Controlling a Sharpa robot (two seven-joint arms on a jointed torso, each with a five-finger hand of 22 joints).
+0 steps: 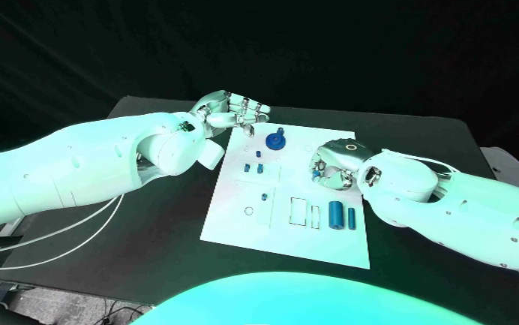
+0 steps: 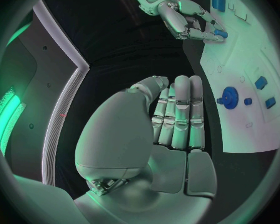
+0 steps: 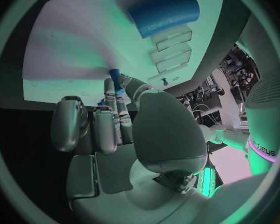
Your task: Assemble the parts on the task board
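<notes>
The white task board (image 1: 283, 224) lies in the middle of the black table. On it are a blue gear (image 1: 276, 141), four small blue pieces (image 1: 254, 167) and two blue cylinders (image 1: 343, 215) beside empty slots (image 1: 298, 211). My right hand (image 1: 335, 164) hovers over the board's right side and pinches a small blue peg (image 3: 115, 77) between thumb and fingertips; the left wrist view shows this peg (image 2: 219, 33) too. My left hand (image 1: 227, 111) hangs by the board's far left corner, fingers (image 2: 180, 112) stretched side by side, holding nothing.
Bare black tabletop (image 1: 421, 133) surrounds the board on all sides. White cables (image 1: 65, 227) trail from my left arm near the table's left edge. The near end of the board (image 1: 271, 246) carries no parts.
</notes>
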